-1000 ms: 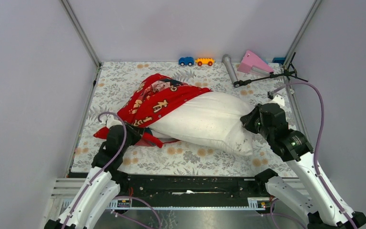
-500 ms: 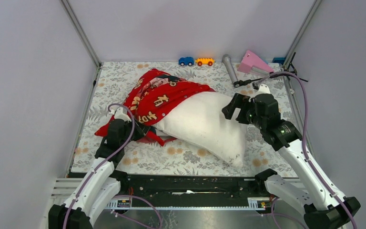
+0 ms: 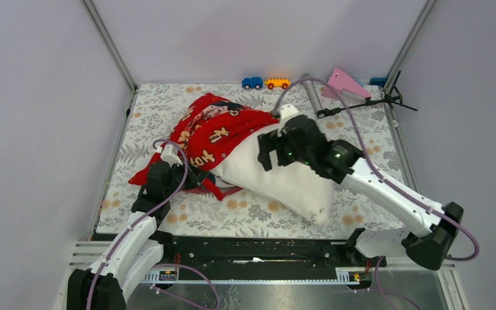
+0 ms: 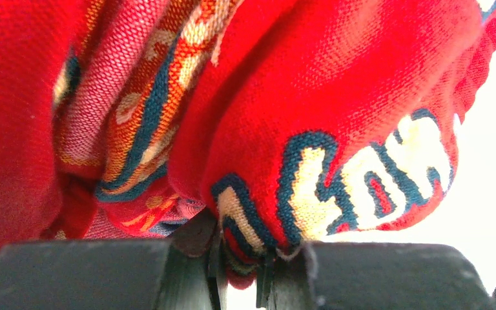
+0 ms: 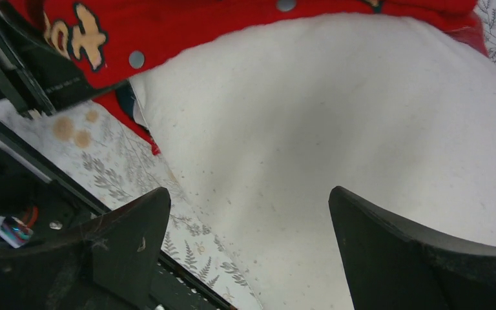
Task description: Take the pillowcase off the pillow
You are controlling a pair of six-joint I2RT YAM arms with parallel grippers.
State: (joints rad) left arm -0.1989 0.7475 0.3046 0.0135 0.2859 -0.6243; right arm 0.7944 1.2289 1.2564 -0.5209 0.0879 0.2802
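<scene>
The red pillowcase (image 3: 216, 132) covers only the far left end of the white pillow (image 3: 290, 184), which lies slanted across the floral cloth. My left gripper (image 3: 190, 175) is at the pillowcase's near edge. In the left wrist view it (image 4: 242, 258) is shut on a fold of the red fabric (image 4: 336, 97). My right gripper (image 3: 268, 152) hovers over the bare middle of the pillow, close to the pillowcase's opening. In the right wrist view it (image 5: 248, 200) stands wide open with nothing between its fingers, above the pillow (image 5: 336, 123) and near the red hem (image 5: 232, 26).
Along the far edge of the floral cloth (image 3: 258, 213) sit a blue toy car (image 3: 252, 82), an orange toy car (image 3: 277, 83), a grey cylinder (image 3: 311, 92), a pink wedge (image 3: 345, 82) and a black stand (image 3: 361, 103). Frame posts rise at both far corners.
My right gripper let go of the pillow's right end, opened wide and swung left to over the pillow's middle. The left gripper kept its hold and edged slightly to the right with the fabric.
</scene>
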